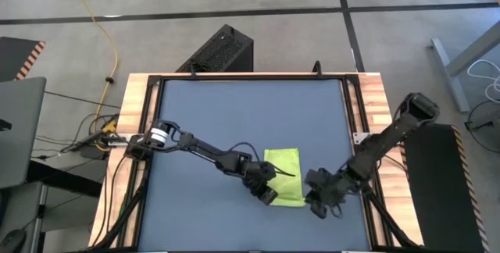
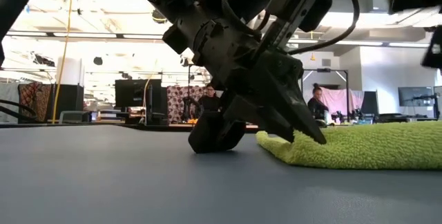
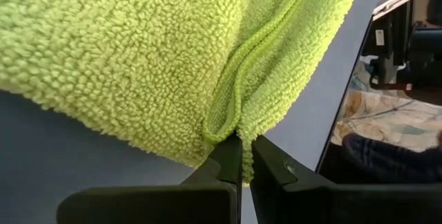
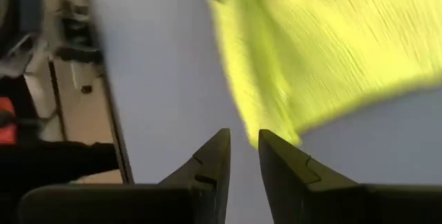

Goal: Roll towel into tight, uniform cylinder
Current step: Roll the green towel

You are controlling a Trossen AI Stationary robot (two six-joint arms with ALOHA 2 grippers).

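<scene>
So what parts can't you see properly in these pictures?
- High view: the towel's near corners sit under the left gripper and right gripper.
- Low view: the towel's right end is cut off by the picture edge, and an arm hides part of its left end.
- Right wrist view: the towel is blurred.
- Left wrist view: the shut fingers cover the hem.

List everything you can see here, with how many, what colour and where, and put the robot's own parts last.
towel: one, lime, folded, a little right of and in front of the mat's middle
mat: one, dark blue-grey, covering the table top
table: one, light wood rim around the mat
black box: one, on the floor behind the table
people: two, far back in the room
left gripper: one, dark, shut on the towel's hem
right gripper: one, dark, slightly open, beside the towel's corner
</scene>
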